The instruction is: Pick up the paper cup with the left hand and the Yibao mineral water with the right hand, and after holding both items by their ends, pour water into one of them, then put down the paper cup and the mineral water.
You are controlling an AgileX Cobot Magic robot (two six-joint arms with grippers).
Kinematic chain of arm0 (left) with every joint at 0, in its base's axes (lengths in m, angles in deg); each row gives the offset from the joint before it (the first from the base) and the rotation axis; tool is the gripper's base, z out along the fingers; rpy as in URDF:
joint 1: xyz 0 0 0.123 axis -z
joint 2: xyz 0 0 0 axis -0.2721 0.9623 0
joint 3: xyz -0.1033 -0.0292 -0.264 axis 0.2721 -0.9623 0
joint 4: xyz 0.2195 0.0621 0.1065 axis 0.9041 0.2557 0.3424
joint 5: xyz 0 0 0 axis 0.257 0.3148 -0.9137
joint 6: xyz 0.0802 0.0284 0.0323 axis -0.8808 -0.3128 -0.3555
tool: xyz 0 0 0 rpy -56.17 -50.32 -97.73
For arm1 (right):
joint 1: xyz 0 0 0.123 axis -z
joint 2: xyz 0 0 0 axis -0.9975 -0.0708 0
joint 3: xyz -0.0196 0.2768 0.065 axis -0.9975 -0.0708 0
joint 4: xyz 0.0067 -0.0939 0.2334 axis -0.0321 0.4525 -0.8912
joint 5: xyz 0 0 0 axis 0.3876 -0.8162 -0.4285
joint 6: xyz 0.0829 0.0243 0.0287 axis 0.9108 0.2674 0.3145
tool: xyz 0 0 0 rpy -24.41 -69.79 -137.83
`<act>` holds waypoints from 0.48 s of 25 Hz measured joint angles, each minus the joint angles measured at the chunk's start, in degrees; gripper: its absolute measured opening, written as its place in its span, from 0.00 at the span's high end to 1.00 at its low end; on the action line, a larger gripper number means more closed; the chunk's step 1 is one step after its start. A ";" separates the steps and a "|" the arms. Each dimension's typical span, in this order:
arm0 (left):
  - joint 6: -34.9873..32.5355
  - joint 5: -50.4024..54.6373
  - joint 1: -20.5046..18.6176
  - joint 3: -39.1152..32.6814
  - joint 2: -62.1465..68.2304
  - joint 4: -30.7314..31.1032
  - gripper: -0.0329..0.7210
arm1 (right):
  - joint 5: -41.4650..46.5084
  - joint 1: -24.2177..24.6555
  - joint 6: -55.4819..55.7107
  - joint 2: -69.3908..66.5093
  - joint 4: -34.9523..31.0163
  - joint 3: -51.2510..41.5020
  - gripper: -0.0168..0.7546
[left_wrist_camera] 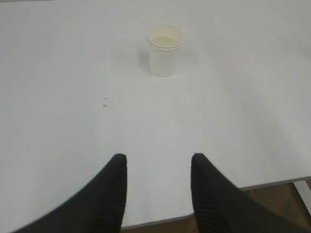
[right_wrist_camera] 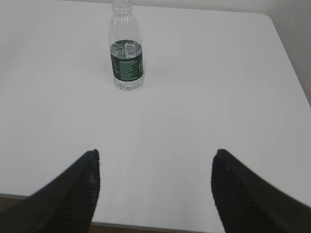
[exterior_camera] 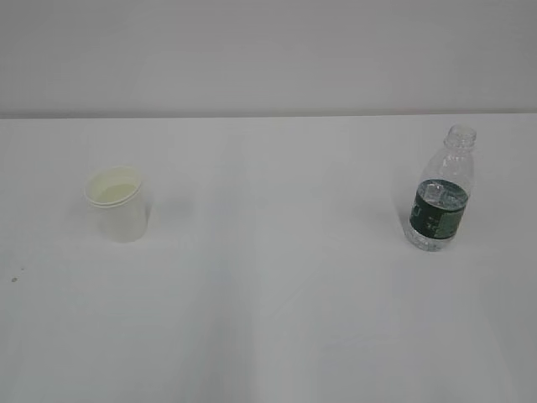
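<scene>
On the matte white table (exterior_camera: 268, 319) stand two objects, well apart: a small, tapered white paper cup (exterior_camera: 117, 204) with a rolled rim and a cream-coloured inside on the left, and a small clear ribbed plastic bottle of Yibao mineral water (exterior_camera: 440, 193) with a dark green label band and an uncapped threaded neck on the right. Both are upright. Neither gripper touches anything now.

In the left wrist view the left hand (left_wrist_camera: 158, 167), a black two-pronged gripper, hangs over the near table edge with its prongs apart and empty; the paper cup (left_wrist_camera: 164, 50) sits ahead of it, roughly on its centre line. In the right wrist view the right hand (right_wrist_camera: 155, 165) is spread wider still, also empty, with the bottle (right_wrist_camera: 126, 51) ahead and off to the left of its centre.

The step in hand appears to be the last, with both things put down and the hands drawn back. To pick them up again, the left hand would do well to go straight forward and close gently on the cup's lower wall, since thin paper crushes easily. The right hand would need to shift sideways first, then grip the ribbed body around the label, where the plastic looks stiffest. Because the neck is open and water shows inside, the bottle should be kept vertical whenever it is lifted.
</scene>
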 joint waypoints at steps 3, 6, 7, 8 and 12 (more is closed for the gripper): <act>0.00 0.00 0.00 0.00 0.00 -0.14 0.53 | 0.00 0.00 0.00 0.00 0.00 0.00 0.28; 0.00 0.00 0.00 0.00 0.00 -0.24 0.53 | 0.00 0.00 0.00 0.00 0.00 0.00 0.28; 0.00 0.00 0.00 0.00 0.00 -0.24 0.53 | 0.00 0.00 0.00 0.00 0.00 0.00 0.28; 0.00 0.00 0.00 0.00 0.00 -0.24 0.53 | 0.00 0.00 0.00 0.00 0.00 0.00 0.28; 0.00 0.08 0.00 0.00 0.00 -0.24 0.53 | 0.00 0.00 0.00 0.00 0.00 0.00 0.28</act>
